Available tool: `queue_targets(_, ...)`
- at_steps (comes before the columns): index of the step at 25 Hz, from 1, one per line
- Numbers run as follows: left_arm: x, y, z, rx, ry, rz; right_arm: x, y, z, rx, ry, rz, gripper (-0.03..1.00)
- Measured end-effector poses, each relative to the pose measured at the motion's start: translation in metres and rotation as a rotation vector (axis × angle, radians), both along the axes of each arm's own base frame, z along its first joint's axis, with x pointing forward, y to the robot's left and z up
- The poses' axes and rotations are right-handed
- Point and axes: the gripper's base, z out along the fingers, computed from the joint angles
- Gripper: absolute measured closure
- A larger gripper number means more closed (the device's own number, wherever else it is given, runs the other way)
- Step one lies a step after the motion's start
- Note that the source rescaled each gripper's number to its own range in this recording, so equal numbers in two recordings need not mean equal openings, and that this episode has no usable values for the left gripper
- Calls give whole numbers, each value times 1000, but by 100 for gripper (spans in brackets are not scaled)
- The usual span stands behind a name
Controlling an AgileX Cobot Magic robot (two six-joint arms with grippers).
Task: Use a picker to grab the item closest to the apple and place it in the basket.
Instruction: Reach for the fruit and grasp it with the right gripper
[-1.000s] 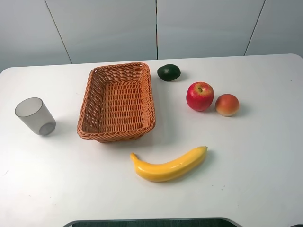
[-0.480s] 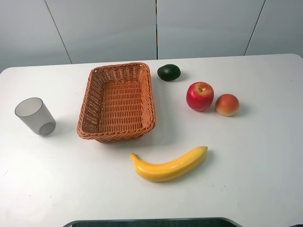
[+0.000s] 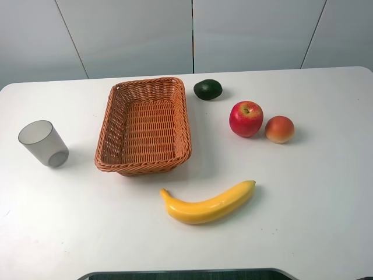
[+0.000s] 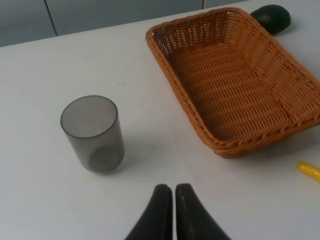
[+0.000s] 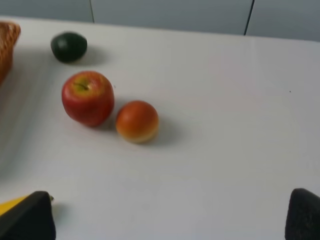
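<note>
A red apple (image 3: 246, 118) sits on the white table right of the wicker basket (image 3: 145, 81). Touching or nearly touching its right side is an orange-red peach (image 3: 280, 129), the closest item. The right wrist view shows the apple (image 5: 88, 97) and the peach (image 5: 137, 121) ahead of my right gripper (image 5: 170, 196), which is open, its black fingers (image 5: 30, 217) spread wide at the picture's corners. My left gripper (image 4: 174, 189) is shut with nothing in it, near the basket (image 4: 170, 60). Neither gripper appears in the exterior high view.
A dark green avocado (image 3: 208, 89) lies behind the apple by the basket's far corner. A yellow banana (image 3: 210, 204) lies in front of the basket. A grey translucent cup (image 3: 42, 143) stands at the left, close to my left gripper.
</note>
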Motion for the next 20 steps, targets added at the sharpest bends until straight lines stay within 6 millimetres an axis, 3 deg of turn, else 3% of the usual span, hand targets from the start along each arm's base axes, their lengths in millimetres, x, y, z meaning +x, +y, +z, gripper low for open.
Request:
queue_targets(4, 0, 0, 0, 4, -1, -2, 48, 4, 17, -51, 173, 24, -3)
queue_targets(9, 0, 0, 0, 5, -1, -3, 118, 10, 17, -93, 346, 38, -3)
queue_targets(10, 0, 0, 0, 5, -1, -3, 145, 12, 10, -115, 413, 58, -3)
queue_targets(11, 0, 0, 0, 5, -1, -3, 145, 12, 10, -115, 413, 58, -3)
queue_targets(15, 0, 0, 0, 5, -1, -3, 187, 20, -14, -137, 536, 147, -3)
queue_targets(20, 0, 0, 0, 4, -1, -2, 224, 31, -47, -136, 626, 265, -3)
